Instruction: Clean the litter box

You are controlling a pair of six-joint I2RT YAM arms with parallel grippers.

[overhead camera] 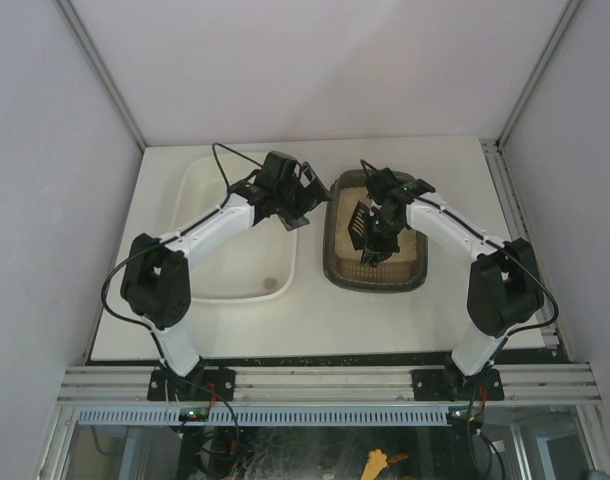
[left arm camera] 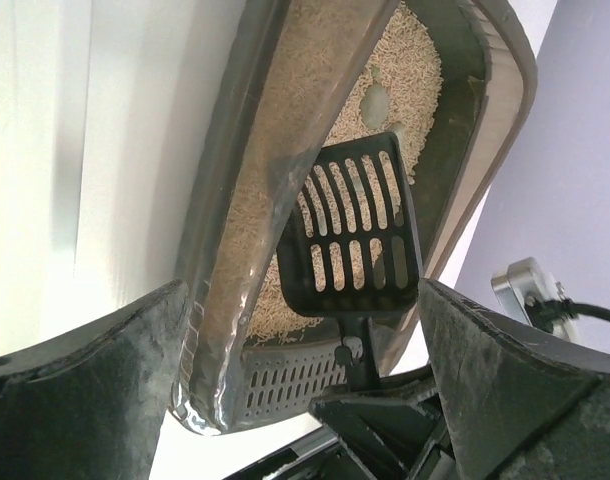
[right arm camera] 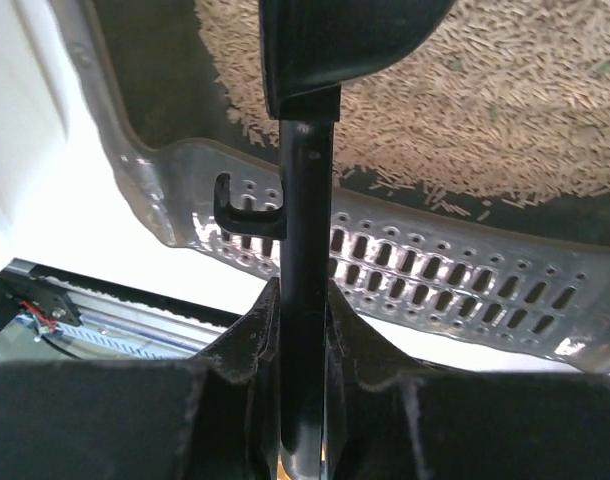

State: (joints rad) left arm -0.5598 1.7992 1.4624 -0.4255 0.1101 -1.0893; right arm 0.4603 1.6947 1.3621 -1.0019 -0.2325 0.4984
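Right wrist: right hand (right arm camera: 303,335) clamped on scoop (right arm camera: 305,190) (left hand (overhead camera: 305,198) gapes wide).

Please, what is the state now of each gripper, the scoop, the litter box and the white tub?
left gripper: open, holding nothing.
right gripper: shut on the scoop's handle.
scoop: empty, held over the litter.
litter box: holds litter, with one pale clump showing.
white tub: almost empty.

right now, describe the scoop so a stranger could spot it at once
On the white table, a cream tub sits left of the dark litter box. Over its sandy litter, the right gripper is shut on the scoop: black, slotted, thin-handled, unlike anything nearby.
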